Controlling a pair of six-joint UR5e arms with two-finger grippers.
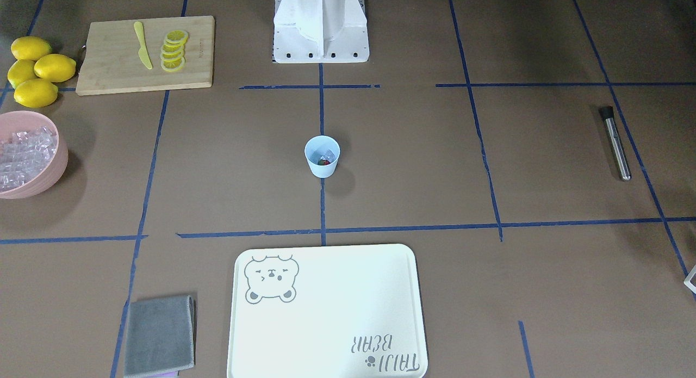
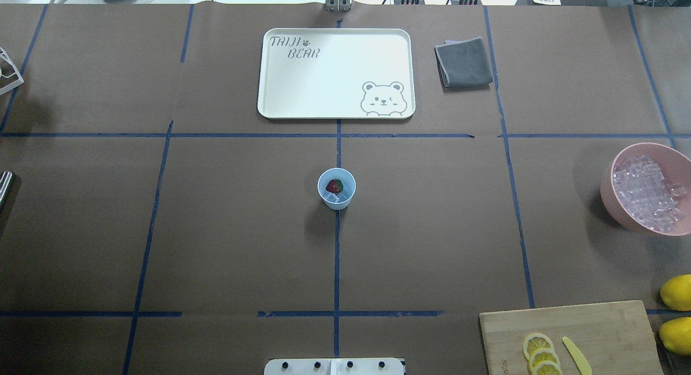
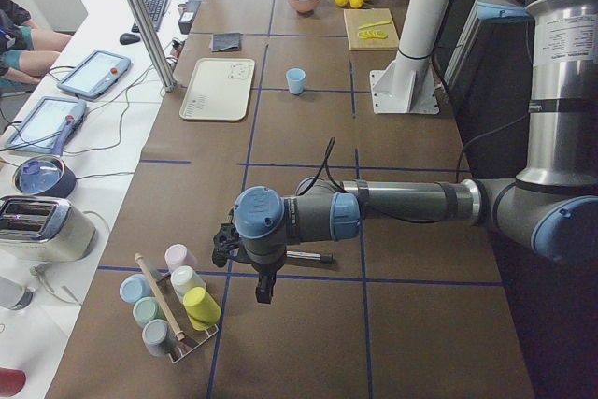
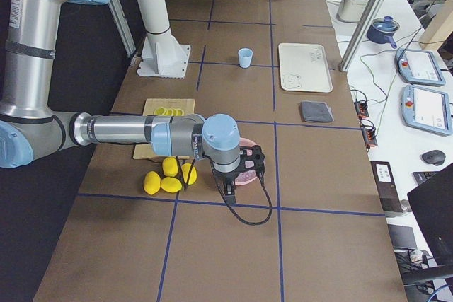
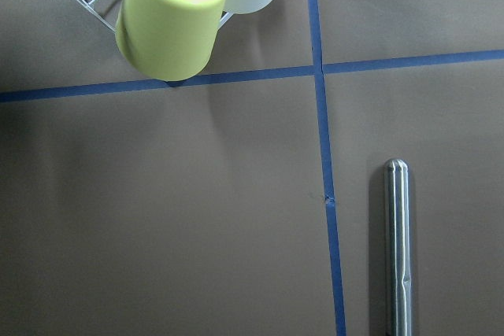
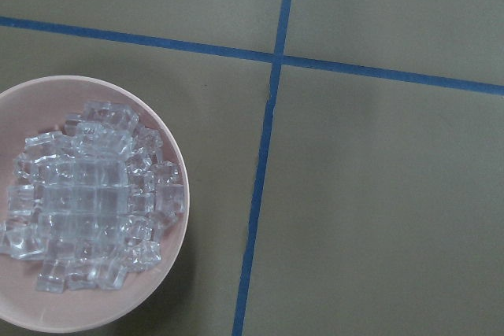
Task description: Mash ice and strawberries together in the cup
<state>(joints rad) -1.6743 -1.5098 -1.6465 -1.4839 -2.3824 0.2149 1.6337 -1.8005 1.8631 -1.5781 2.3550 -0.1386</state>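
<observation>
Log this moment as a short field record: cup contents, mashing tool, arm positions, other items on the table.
cup: light blue cup upright at table centre
contents: one red strawberry and ice inside the cup
tool: metal muddler lying flat on the table, far from the cup, ungrasped
left gripper: hanging beside the muddler; open or shut cannot be told
right gripper: over the pink bowl of ice cubes; open or shut cannot be told
other: tray, grey cloth, cutting board with lemon slices and yellow knife, lemons
</observation>
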